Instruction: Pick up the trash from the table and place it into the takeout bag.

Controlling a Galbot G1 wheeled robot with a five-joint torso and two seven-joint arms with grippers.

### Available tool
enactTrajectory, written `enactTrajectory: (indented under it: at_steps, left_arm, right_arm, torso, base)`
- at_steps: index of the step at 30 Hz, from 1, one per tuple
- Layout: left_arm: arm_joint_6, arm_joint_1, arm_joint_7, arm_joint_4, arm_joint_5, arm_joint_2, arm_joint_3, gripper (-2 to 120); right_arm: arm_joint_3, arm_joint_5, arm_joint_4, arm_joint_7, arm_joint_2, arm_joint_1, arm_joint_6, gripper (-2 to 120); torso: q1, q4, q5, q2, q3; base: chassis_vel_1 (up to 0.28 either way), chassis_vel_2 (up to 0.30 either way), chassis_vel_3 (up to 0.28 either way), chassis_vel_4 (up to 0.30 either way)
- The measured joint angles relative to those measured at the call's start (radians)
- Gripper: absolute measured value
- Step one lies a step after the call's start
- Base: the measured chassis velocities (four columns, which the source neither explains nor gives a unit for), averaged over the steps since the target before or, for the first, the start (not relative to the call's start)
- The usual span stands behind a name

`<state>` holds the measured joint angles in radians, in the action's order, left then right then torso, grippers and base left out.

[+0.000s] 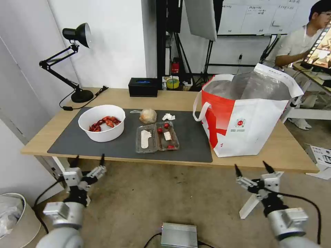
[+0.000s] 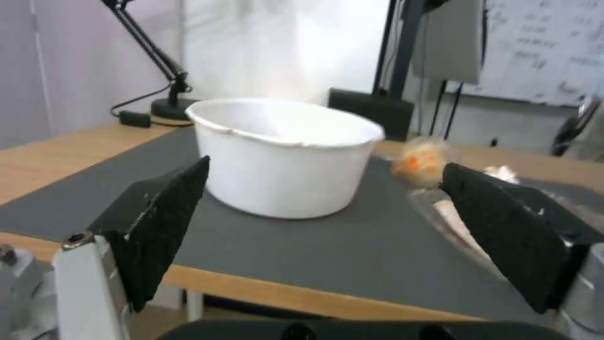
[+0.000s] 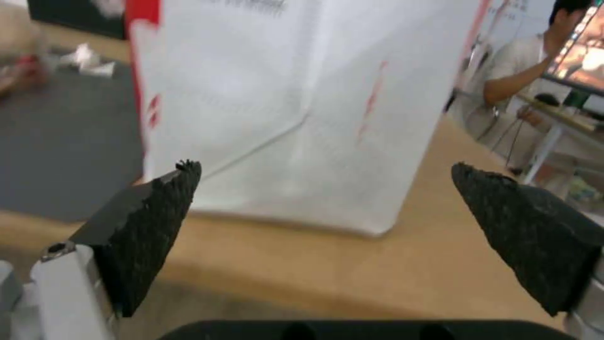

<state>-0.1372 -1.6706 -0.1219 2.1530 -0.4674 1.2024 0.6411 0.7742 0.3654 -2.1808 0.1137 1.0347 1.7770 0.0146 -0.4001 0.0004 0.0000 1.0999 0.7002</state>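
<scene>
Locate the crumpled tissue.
In the head view, the tissue lies on the grey mat, between the wrapped lump and the takeout bag.

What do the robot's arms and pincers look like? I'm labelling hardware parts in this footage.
Both arms are silver-grey metal cylinders with black wrist sections and black cables looping alongside. The left pincer and right pincer have white-silver finger mounts tipped by pointed black pads with a rough, textured surface.
</scene>
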Motion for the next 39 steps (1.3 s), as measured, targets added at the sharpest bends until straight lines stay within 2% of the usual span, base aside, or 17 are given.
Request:
enactTrajectory:
  at_steps: [7, 11, 18, 21, 22, 24, 27, 28, 30, 31, 34, 35, 37, 39]
  left_arm:
    - [-0.004, -0.006, 0.008, 0.012, -0.005, -0.003, -0.003, 100]
    - [0.017, -0.007, 0.006, 0.026, -0.039, -0.018, -0.006, 100]
    - [0.096, -0.004, -0.041, 0.075, -0.149, -0.036, -0.051, 100]
    - [0.172, 0.032, -0.089, 0.113, -0.247, -0.046, -0.081, 100]
    - [0.172, 0.032, -0.089, 0.113, -0.247, -0.046, -0.081, 100]
    - [0.265, 0.081, -0.168, 0.154, -0.388, -0.057, -0.096, 100]
    - [0.319, 0.113, -0.218, 0.171, -0.467, -0.062, -0.105, 100]
    - [0.385, 0.161, -0.29, 0.19, -0.581, -0.066, -0.117, 100]
    - [0.434, 0.208, -0.364, 0.207, -0.708, -0.066, -0.129, 100]
    - [0.434, 0.208, -0.364, 0.207, -0.708, -0.066, -0.129, 100]
    - [0.482, 0.296, -0.509, 0.226, -0.884, -0.048, -0.156, 100]
    - [0.482, 0.296, -0.509, 0.226, -0.884, -0.048, -0.156, 100]
    - [0.489, 0.342, -0.562, 0.221, -0.938, -0.03, -0.177, 100]
    - [0.489, 0.356, -0.578, 0.217, -0.957, -0.024, -0.183, 100]
  right_arm:
    - [0.011, 0.033, 0.002, 0.002, -0.018, -0.002, -0.018, 100]
    - [0.01, 0.034, 0.002, 0.002, -0.017, -0.002, -0.02, 100]
    - [0.005, 0.032, 0.002, 0.002, -0.014, -0.003, -0.021, 100]
    - [0.004, 0.03, -0.004, 0.002, -0.011, -0.001, -0.022, 100]
    - [0.004, 0.03, -0.004, 0.002, -0.011, -0.001, -0.022, 100]
    - [0.004, 0.029, -0.01, 0.002, -0.01, 0.003, -0.022, 100]
    - [0.005, 0.028, -0.011, 0.002, -0.01, 0.005, -0.023, 100]
    - [0.008, 0.027, -0.014, 0.002, -0.009, 0.008, -0.024, 100]
    - [0.009, 0.026, -0.017, 0.003, -0.007, 0.01, -0.024, 100]
    - [0.009, 0.026, -0.017, 0.003, -0.007, 0.01, -0.024, 100]
    - [0.01, 0.025, -0.019, 0.004, -0.002, 0.013, -0.024, 100]
    - [0.01, 0.025, -0.019, 0.004, -0.002, 0.013, -0.024, 100]
    - [0.009, 0.023, -0.019, 0.004, 0.003, 0.014, -0.025, 100]
    - [0.009, 0.022, -0.019, 0.004, 0.006, 0.015, -0.025, 100]
  torso:
    - [0.0, -0.0003, 0.0, 0.0, 0.0]
    - [0.0, -0.0004, 0.0001, 0.0, 0.0]
    - [0.0, -0.0003, 0.0001, 0.0, 0.0]
    - [0.0, -0.0004, 0.0, 0.0, 0.0]
    - [0.0, -0.0004, 0.0, 0.0, 0.0]
    - [0.0, -0.0003, 0.0001, 0.0, 0.0]
    - [0.0, -0.0005, 0.0001, 0.0, 0.0]
    - [0.0, -0.0004, 0.0, 0.0, 0.0]
    - [0.0, -0.0003, 0.0, 0.0, 0.0]
    - [0.0, -0.0003, 0.0, 0.0, 0.0]
    - [0.0, -0.0005, 0.0001, 0.0, 0.0]
    - [0.0, -0.0005, 0.0001, 0.0, 0.0]
    - [0.0, -0.0004, 0.0001, 0.0, 0.0]
    - [0.0, -0.0005, 0.0001, 0.0, 0.0]
  base:
    - [0.0, 0.0, 0.0, 0.0]
    - [0.0, 0.0, 0.0, 0.0]
    - [0.0, 0.0, 0.0, 0.0]
    - [0.0, 0.0, 0.0, 0.0]
    - [0.0, 0.0, 0.0, 0.0]
    - [0.0, 0.0, 0.0, 0.0]
    - [0.0, 0.0, 0.0, 0.0]
    - [0.0, 0.0, 0.0, 0.0]
    - [0.0, 0.0, 0.0, 0.0]
    - [0.0, 0.0, 0.0, 0.0]
    - [0.0, 0.0, 0.0, 0.0]
    - [0.0, 0.0, 0.0, 0.0]
    - [0.0, 0.0, 0.0, 0.0]
    - [0.0, 0.0, 0.0, 0.0]
